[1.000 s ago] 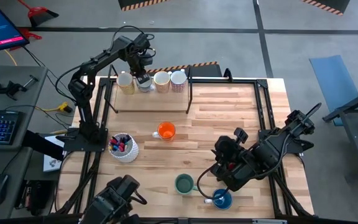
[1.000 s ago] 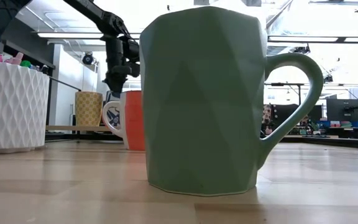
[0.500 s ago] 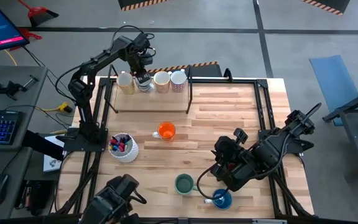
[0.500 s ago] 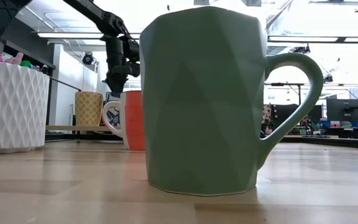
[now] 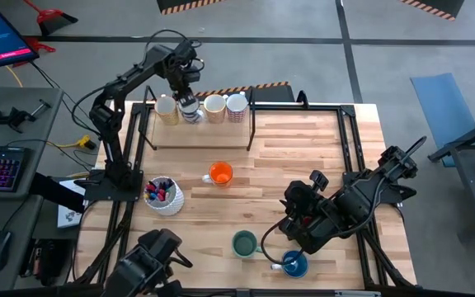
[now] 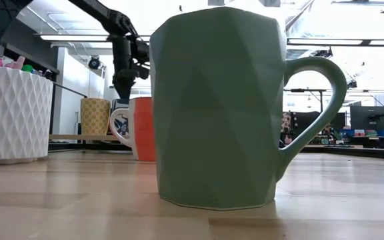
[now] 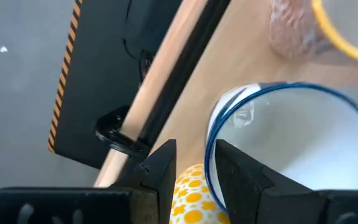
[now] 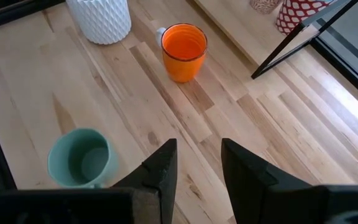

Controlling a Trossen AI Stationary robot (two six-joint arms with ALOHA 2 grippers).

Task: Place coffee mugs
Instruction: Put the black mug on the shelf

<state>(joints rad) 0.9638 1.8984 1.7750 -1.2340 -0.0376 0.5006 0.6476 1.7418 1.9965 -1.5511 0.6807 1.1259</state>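
My left gripper (image 5: 186,101) (image 7: 194,168) hovers at the far-left shelf, open, its fingers on either side of the rim of a white blue-rimmed mug (image 7: 291,137) (image 5: 191,113) that stands on the shelf. Beside that mug stand a cream mug (image 5: 166,109), another cream mug (image 5: 213,107) and a red-patterned mug (image 5: 237,105). On the table stand an orange mug (image 5: 220,173) (image 8: 184,51), a green mug (image 5: 244,243) (image 8: 79,158) (image 6: 219,107) and a blue mug (image 5: 295,264). My right gripper (image 5: 288,198) (image 8: 197,168) waits open high above the table, just beyond the green and blue mugs.
A white patterned pen holder (image 5: 165,196) (image 8: 99,18) with markers stands at the table's left. The shelf (image 5: 200,136) rests on a black metal frame (image 8: 297,46) along the far edge. Bare wood lies at the table's middle and right.
My left gripper has risen a little above the blue-rimmed mug and drifted slightly toward the far edge. The mug has stayed on the shelf.
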